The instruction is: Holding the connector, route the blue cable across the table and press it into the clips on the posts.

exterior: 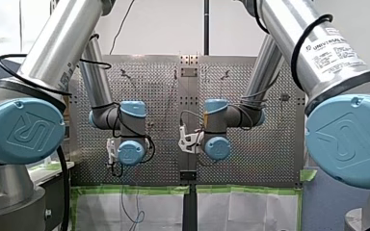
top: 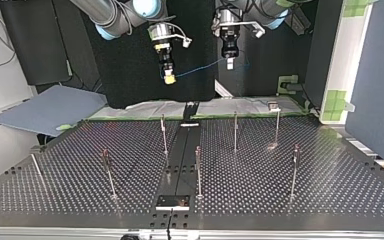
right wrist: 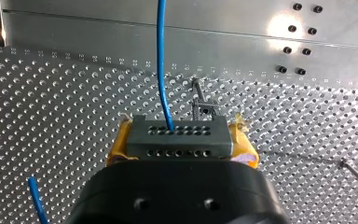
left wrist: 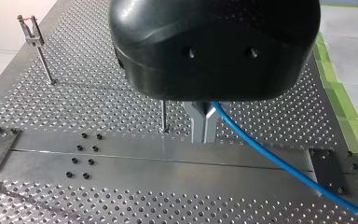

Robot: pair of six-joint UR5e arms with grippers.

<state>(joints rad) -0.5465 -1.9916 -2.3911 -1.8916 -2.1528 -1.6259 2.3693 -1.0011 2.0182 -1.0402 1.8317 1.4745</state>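
Blue cable (right wrist: 161,56): thin, smooth and bright blue. It leaves one hole of the connector and runs straight ahead, up in the air above the tabletop and strung between both tools.
Connector (right wrist: 177,137): small grey block with two rows of round holes on its face, lying level between the pads.
Right tool (right wrist: 181,136): clamped on the connector, with one of the yellow pads (right wrist: 119,148) at each end.
Left tool (left wrist: 204,123): its metal fingers (left wrist: 198,125) are pinched together on the blue cable, which trails away beside them.
Tabletop (left wrist: 98,98): perforated metal with a plain strip across it and green tape (left wrist: 342,100) along one edge.
Top view only: the cable sags slightly from tool to tool, and several thin posts (top: 235,131) stand upright, all apart from the cable.
Left wrist view only: a forked clip (left wrist: 30,27) sits on a post's head, well apart from the cable.
Right wrist view only: a second short blue stretch shows beside the tool.
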